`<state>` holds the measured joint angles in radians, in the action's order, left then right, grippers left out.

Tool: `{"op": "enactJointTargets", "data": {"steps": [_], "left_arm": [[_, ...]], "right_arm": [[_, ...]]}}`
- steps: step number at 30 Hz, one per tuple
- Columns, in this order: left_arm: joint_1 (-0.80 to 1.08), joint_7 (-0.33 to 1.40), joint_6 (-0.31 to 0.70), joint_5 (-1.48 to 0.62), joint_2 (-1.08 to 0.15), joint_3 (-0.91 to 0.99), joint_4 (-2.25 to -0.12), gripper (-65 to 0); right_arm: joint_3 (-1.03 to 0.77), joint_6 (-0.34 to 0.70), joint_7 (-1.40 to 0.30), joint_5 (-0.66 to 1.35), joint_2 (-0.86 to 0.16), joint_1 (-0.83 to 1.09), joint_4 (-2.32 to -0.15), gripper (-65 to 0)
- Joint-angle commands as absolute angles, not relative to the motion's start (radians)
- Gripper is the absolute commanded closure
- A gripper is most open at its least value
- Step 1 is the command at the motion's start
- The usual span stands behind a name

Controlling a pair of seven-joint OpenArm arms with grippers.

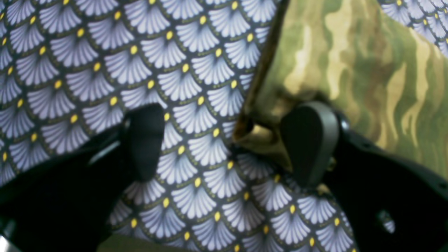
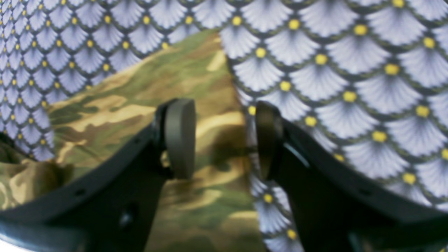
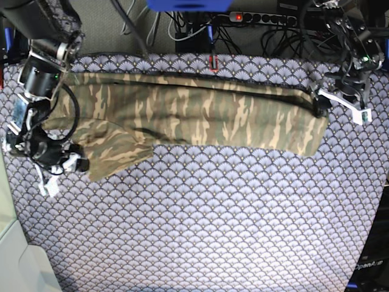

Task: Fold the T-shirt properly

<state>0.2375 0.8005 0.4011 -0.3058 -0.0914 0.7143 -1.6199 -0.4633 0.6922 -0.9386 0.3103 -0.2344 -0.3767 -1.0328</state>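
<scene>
Camouflage fabric in olive, brown and tan, the T-shirt (image 3: 194, 115) lies as a long folded band across the far part of the purple scallop-patterned cloth (image 3: 206, 225), one sleeve spreading out toward the near side at the band's end in the base view's left.

At the shirt's opposite end, the left gripper (image 1: 224, 143) stands with its jaws spread wide. A bunched corner of the shirt lies just against the inner face of one finger (image 1: 309, 143), while the other finger (image 1: 143, 140) is over bare patterned cloth; the fabric is not pinched between them, so the shirt is released.

By the sleeve end, the right gripper (image 2: 224, 140) hangs low over the shirt's edge, jaws partly apart. One finger (image 2: 180, 136) is above the camouflage fabric, the other (image 2: 267, 140) above the patterned cloth just beside the shirt's edge. Nothing is seen clamped between them.

Beyond the cloth's far edge, cables (image 3: 273, 30) and a power strip (image 3: 261, 17) lie behind the shirt.
</scene>
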Motion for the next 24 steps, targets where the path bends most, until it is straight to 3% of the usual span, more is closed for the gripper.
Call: {"op": "enactJointTargets", "data": {"steps": [1, 24], "left_arm": [[0.232, 0.782, 0.406, -0.318, -0.105, 0.717, -1.635, -53.8], [0.232, 0.782, 0.406, -0.320, -0.104, 0.717, -1.646, -53.8]], "right_arm": [[-0.463, 0.698, -0.920, 0.321, -0.243, -0.404, -1.047, -29.1], [-0.371, 0.698, -0.753, 0.318, -0.289, -0.420, -0.883, -29.1]]}}
